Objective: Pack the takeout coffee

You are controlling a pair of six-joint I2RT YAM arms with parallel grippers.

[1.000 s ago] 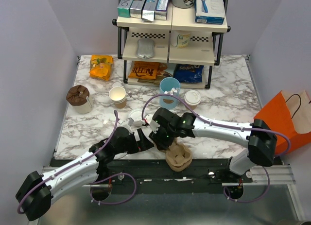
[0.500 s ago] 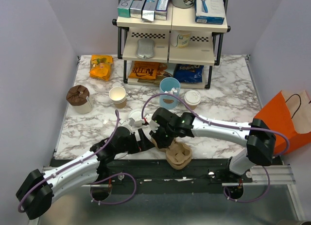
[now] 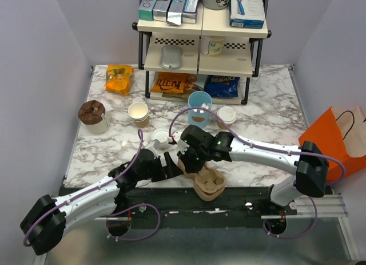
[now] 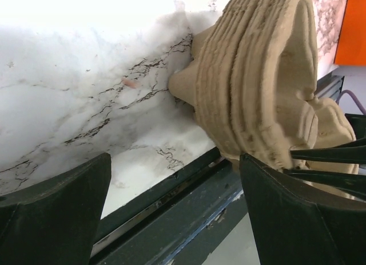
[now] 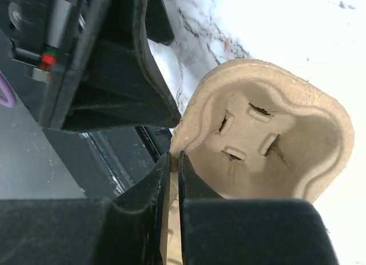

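Observation:
The takeout coffee [image 3: 227, 115], a short tan cup with a white lid, stands by the shelf rack next to the taller light-blue cup [image 3: 199, 102]. A tan pulp cup carrier [image 3: 207, 183] lies tilted at the table's near edge. My right gripper [image 3: 187, 162] is shut on the carrier's rim [image 5: 174, 160], and the carrier's cup well [image 5: 269, 145] fills the right wrist view. My left gripper [image 3: 171, 165] is open just left of the carrier. In the left wrist view its right finger [image 4: 297, 219] sits against the ribbed carrier [image 4: 257, 87], and nothing lies between the fingers.
An open paper cup [image 3: 138, 113], a brown-topped container [image 3: 92, 115] and an orange snack bag [image 3: 119, 79] stand at the left. A white lid [image 3: 162, 137] lies near my left wrist. The shelf rack [image 3: 203, 33] is at the back, and an orange paper bag [image 3: 337, 136] stands at the right.
Both grippers and the carrier have hardly moved. The right gripper has closed on the rim.

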